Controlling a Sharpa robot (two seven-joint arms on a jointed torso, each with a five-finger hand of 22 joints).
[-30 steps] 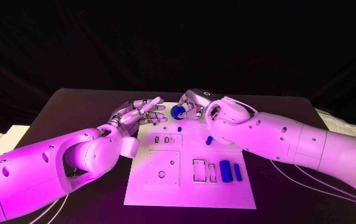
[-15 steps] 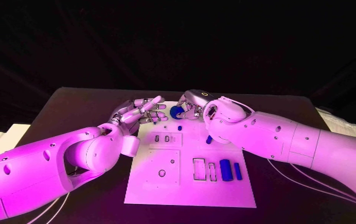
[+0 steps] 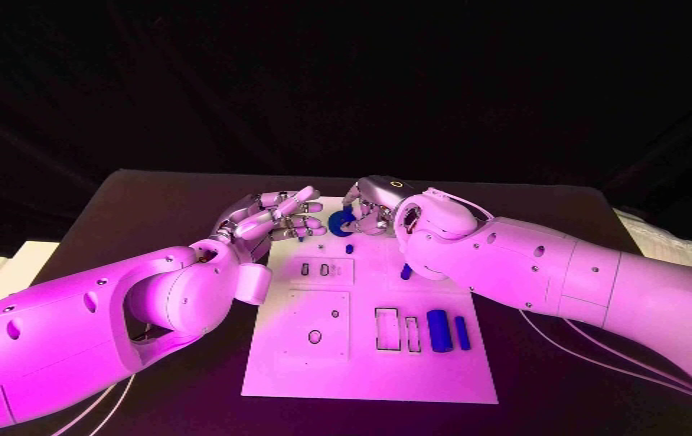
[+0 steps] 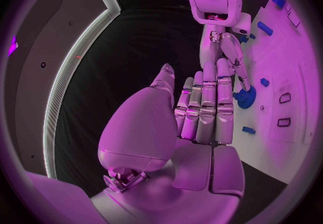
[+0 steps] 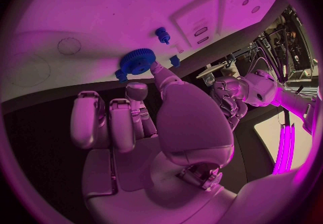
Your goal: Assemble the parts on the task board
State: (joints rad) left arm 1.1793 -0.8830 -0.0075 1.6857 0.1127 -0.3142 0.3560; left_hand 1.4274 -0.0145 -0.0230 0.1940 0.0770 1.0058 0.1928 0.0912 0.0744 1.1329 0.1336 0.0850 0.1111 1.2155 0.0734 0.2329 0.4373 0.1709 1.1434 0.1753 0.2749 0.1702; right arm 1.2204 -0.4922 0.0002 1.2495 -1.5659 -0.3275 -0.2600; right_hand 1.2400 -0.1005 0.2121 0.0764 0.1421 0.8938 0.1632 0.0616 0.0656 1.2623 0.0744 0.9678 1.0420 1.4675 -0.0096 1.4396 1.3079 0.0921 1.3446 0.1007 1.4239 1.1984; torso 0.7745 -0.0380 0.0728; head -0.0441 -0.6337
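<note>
- Right hand (image 3: pixel 378 206), upper centre of the head view, is letting go of a blue gear (image 3: pixel 343 219) that lies flat on the board; the right wrist view shows the thumb tip still at its rim, at the far end of the task board (image 3: pixel 361 356).
- Left hand (image 3: pixel 274 218) sits just left of the gear, fingers straight and side by side, nothing in it. The left wrist view puts its fingertips (image 4: pixel 223 110) close to the gear (image 4: pixel 245 96); I cannot tell whether they touch.
- Risk: the gear is set down, but the thumb is still at its rim. If the gear tilts as the hand leaves, it may jam or miss its seat. Cause: the thumb is close, and the seat is hidden under the hand.
- Risk: the two hands are crowded. A nudge from the left fingers could shift the gear on the board.
- Risk: a small blue peg (image 3: pixel 348 249) stands just below the gear in the head view; a low sweep of the right hand could knock it.
- Other blue pieces, a block (image 3: pixel 438 331) and a bar (image 3: pixel 462 332), lie at lower right of the board, well apart from the hands; low risk.
</note>
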